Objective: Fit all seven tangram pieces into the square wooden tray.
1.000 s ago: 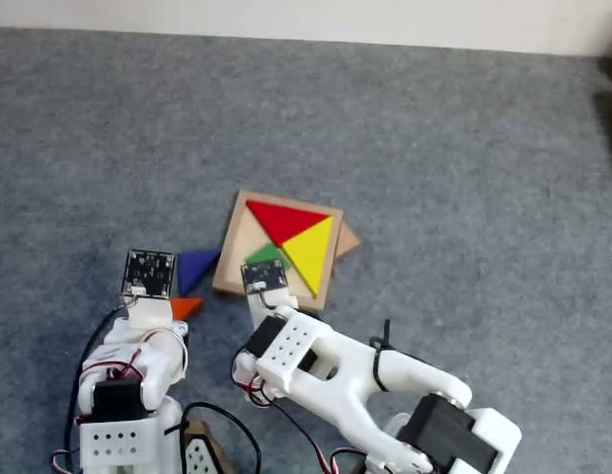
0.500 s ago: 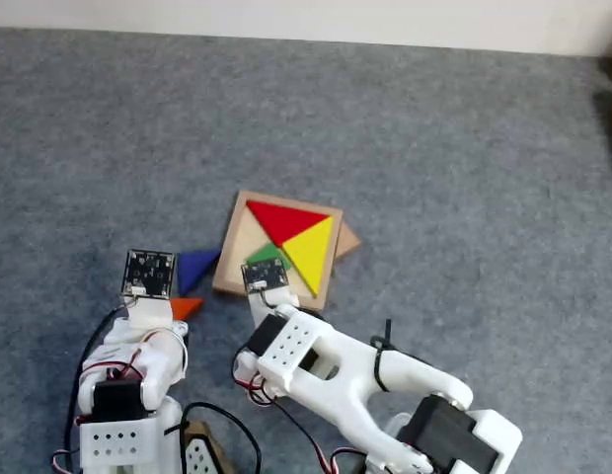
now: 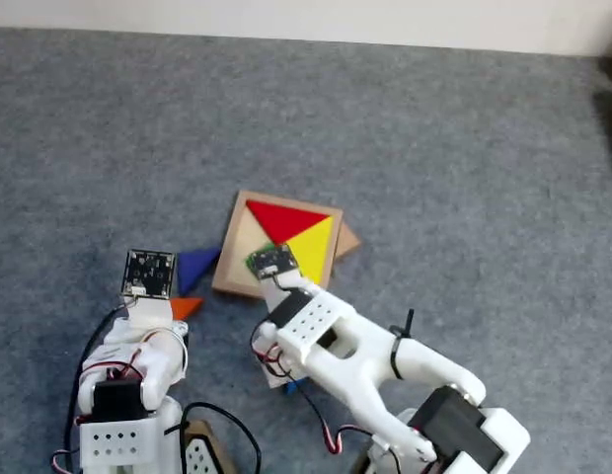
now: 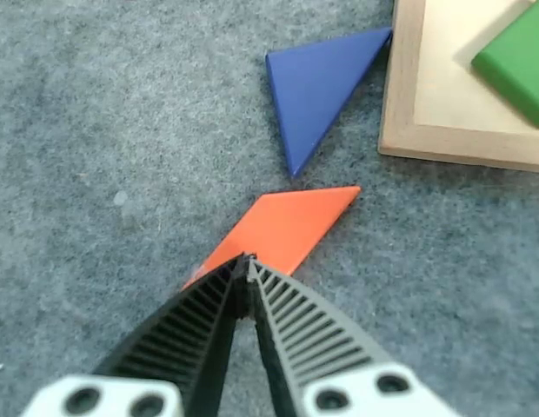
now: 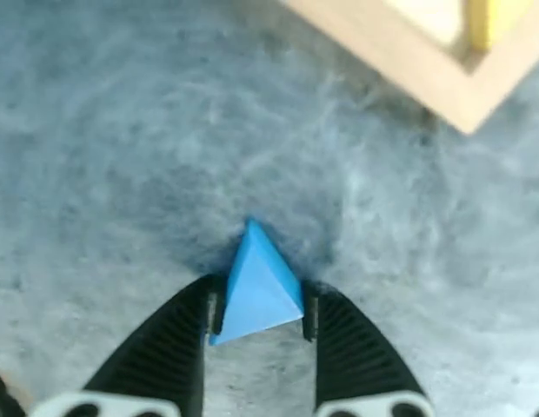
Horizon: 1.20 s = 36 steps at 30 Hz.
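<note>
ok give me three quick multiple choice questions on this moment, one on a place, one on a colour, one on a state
1. Where does the dark blue triangle lie relative to the wooden tray?
A. inside it
B. on the carpet, just outside it
C. stacked on its rim

2. What colour is the piece held in the right gripper?
A. light blue
B. red
C. green

3. How do the left gripper's jaws stand?
A. wide open
B. shut on a yellow piece
C. shut, tips over the orange piece

Answers:
1 B: the left wrist view shows it flat on the carpet with one tip at the tray's rim.
2 A: a light blue triangle sits in its grip.
3 C: the jaws meet with nothing between them.
</note>
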Motion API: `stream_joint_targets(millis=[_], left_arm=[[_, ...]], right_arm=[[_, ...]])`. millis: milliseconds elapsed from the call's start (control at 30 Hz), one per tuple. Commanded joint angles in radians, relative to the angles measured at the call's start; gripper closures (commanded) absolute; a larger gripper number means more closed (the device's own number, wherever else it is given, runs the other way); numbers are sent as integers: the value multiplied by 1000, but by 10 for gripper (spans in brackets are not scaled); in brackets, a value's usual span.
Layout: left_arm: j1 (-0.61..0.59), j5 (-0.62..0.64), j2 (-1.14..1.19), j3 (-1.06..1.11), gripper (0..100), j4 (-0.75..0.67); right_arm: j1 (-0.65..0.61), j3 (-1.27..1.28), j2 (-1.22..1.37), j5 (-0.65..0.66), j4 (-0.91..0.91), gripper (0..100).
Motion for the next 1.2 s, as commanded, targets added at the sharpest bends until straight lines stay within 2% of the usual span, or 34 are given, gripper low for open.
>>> stream_joint_targets(millis=[0, 233, 467, 600, 800, 1167], left_arm=[[8, -8, -44, 19, 995, 2], [8, -8, -44, 19, 995, 2], [8, -8, -44, 19, 995, 2], [8, -8, -44, 19, 995, 2], [8, -8, -44, 19, 995, 2], [8, -8, -44, 19, 995, 2]], right_arm=[[64, -38, -67, 112, -1, 994], [110, -30, -314, 325, 1, 994], [226, -39, -364, 615, -7, 994], [278, -44, -320, 798, -10, 994], [326, -142, -171, 1043, -122, 994], [320, -383, 62, 1283, -128, 991]])
